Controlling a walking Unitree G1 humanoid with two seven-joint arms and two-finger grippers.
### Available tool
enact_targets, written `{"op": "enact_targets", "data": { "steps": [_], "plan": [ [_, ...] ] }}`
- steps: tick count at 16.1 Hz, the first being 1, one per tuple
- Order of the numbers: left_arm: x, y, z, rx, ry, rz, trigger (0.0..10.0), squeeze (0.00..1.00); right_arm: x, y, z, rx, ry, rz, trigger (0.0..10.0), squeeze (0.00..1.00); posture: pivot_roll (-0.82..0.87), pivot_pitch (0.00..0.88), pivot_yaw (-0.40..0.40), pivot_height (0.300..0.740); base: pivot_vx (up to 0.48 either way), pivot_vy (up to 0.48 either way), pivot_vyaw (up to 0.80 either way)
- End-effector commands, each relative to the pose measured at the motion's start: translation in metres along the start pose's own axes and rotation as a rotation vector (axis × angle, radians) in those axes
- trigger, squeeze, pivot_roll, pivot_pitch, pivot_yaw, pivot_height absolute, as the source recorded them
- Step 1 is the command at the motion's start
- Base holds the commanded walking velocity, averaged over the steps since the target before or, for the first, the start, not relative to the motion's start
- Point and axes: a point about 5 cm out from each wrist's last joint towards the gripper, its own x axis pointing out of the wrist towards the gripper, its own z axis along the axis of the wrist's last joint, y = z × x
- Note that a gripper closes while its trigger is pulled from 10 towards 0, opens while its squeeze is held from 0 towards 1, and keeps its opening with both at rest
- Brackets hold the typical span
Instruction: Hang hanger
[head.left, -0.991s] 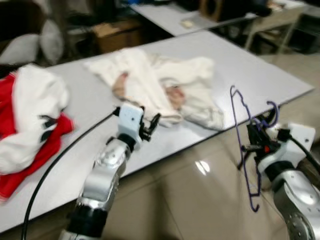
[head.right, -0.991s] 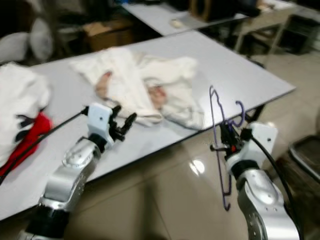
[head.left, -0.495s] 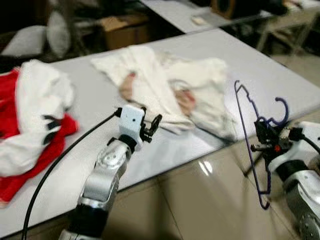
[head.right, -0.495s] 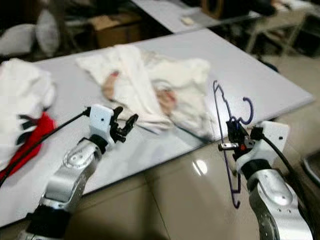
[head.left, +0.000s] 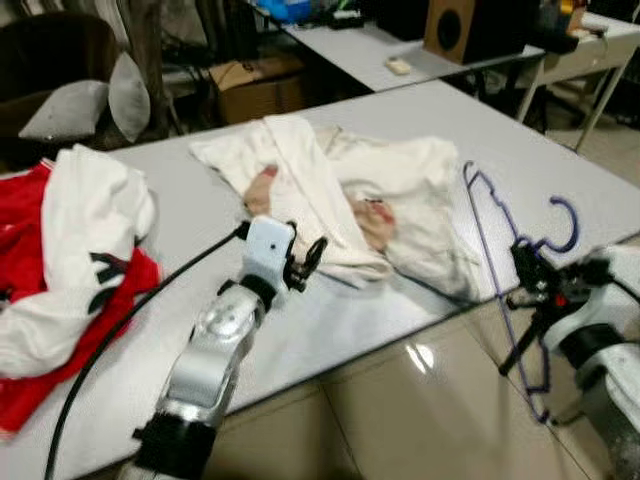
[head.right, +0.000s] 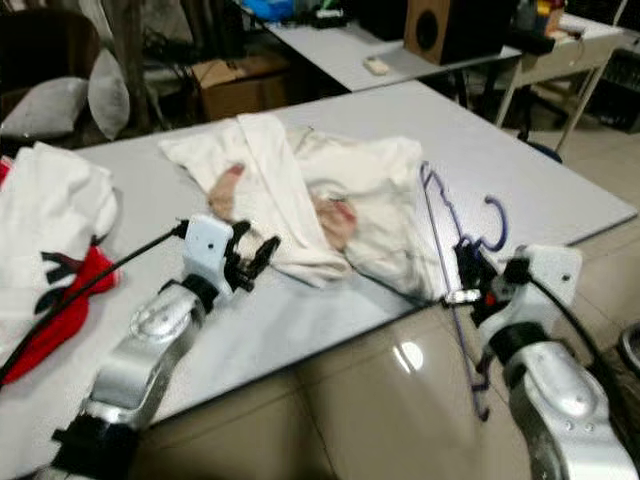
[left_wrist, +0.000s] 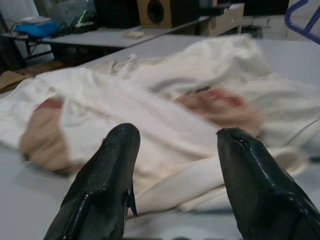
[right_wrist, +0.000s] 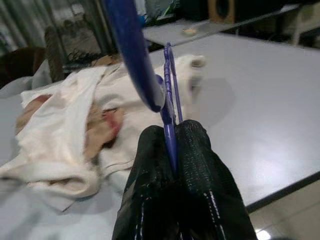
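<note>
Since the earlier frames the head camera had swung and steadied, so the whole scene sat lower and sharper, while both arms kept much the same pose against the table. Nearest, off the table's front edge and above the glossy floor (head.left: 400, 400), the right gripper (head.right: 462, 283) was clamped on a purple wire hanger (head.left: 497, 262), its fingers (right_wrist: 197, 165) pressed together around the thin wire, the hook curling up just beside them. The hanger stood roughly upright, its top reaching over the table edge beside the cloth. The left gripper (head.left: 305, 262) hovered over the grey table (head.left: 560, 150) with its fingers (left_wrist: 107, 175) spread apart, holding nothing. Just beyond it lay a crumpled cream garment (head.left: 340, 190). On the robot's left, a red and white garment (head.left: 80, 240) was heaped. Farther back stood another table with a speaker (head.left: 462, 28).
</note>
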Motion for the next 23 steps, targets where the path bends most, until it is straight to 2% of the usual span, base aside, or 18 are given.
{"op": "enact_targets", "data": {
  "steps": [1,3,5,6,7,8,9,10,11,12,14,17,18,19,20,23],
  "plan": [
    [0.000,-0.001,-0.001,0.031,0.011,-0.023,10.0,0.00,-0.002,-0.002,0.004,0.007,-0.013,0.007,10.0,0.00,-0.08,0.002,0.050,0.740,0.251,0.000,0.00],
    [-0.002,-0.011,-0.006,0.034,0.028,-0.123,10.0,0.00,-0.005,-0.007,0.003,-0.030,-0.006,0.053,10.0,0.00,-0.08,0.000,0.055,0.740,0.000,0.000,0.00],
    [0.000,-0.014,-0.010,0.053,0.047,-0.203,10.0,0.00,-0.010,-0.012,0.001,-0.040,0.035,0.134,10.0,0.00,-0.09,0.000,0.063,0.740,0.000,0.000,0.00],
    [0.004,-0.011,-0.013,0.054,0.070,-0.203,10.0,0.96,-0.017,-0.011,-0.002,-0.083,0.080,0.212,10.0,0.00,-0.10,0.000,0.070,0.740,0.000,0.000,0.00],
    [0.010,-0.007,-0.014,0.063,0.083,-0.188,10.0,1.00,-0.025,-0.014,-0.006,-0.129,0.135,0.265,10.0,0.00,-0.12,0.000,0.072,0.740,0.000,0.000,0.00],
    [0.016,-0.003,-0.016,0.094,0.101,-0.183,10.0,0.95,-0.029,-0.019,-0.007,-0.131,0.155,0.253,10.0,0.00,-0.13,0.000,0.074,0.740,0.000,0.000,0.00],
    [0.018,-0.002,-0.017,0.105,0.108,-0.183,10.0,0.95,-0.029,-0.021,-0.007,-0.130,0.155,0.245,10.0,0.00,-0.13,0.000,0.074,0.740,0.000,0.000,0.00],
    [0.024,0.000,-0.020,0.130,0.122,-0.194,10.0,0.37,-0.032,-0.030,-0.006,-0.134,0.153,0.206,10.0,0.00,-0.14,0.000,0.073,0.740,0.000,0.000,0.00],
    [0.030,-0.002,-0.022,0.112,0.127,-0.208,10.0,0.09,-0.034,-0.036,-0.006,-0.132,0.160,0.181,10.0,0.00,-0.16,0.000,0.067,0.740,0.000,0.000,0.00],
    [0.035,-0.006,-0.023,0.084,0.119,-0.235,10.0,0.00,-0.036,-0.038,-0.005,-0.132,0.158,0.177,10.0,0.00,-0.16,0.000,0.065,0.740,0.000,0.000,0.00],
    [0.042,-0.010,-0.027,0.097,0.128,-0.247,10.0,0.00,-0.037,-0.044,-0.003,-0.146,0.144,0.149,10.0,0.00,-0.19,0.000,0.064,0.740,0.000,0.000,0.00],
    [0.050,-0.007,-0.029,0.113,0.137,-0.230,10.0,0.00,-0.039,-0.046,0.002,-0.148,0.133,0.142,10.0,0.00,-0.21,0.000,0.060,0.740,0.000,0.000,0.00],
    [0.054,-0.007,-0.032,0.079,0.151,-0.255,4.0,0.00,-0.041,-0.047,0.004,-0.153,0.132,0.149,10.0,0.00,-0.22,0.000,0.053,0.740,0.000,0.000,0.00],
    [0.056,-0.007,-0.033,0.105,0.160,-0.260,1.5,0.00,-0.041,-0.047,0.004,-0.154,0.132,0.151,10.0,0.00,-0.23,0.000,0.052,0.740,0.000,0.000,0.00],
    [0.057,-0.006,-0.035,0.089,0.167,-0.252,0.0,0.00,-0.041,-0.047,0.004,-0.155,0.131,0.150,10.0,0.00,-0.24,0.000,0.053,0.740,0.000,0.000,0.00],
    [0.058,-0.007,-0.041,0.113,0.210,-0.273,0.0,0.00,-0.040,-0.048,0.006,-0.154,0.127,0.154,10.0,0.00,-0.23,0.000,0.050,0.740,0.000,0.000,0.00]
  ]
}}
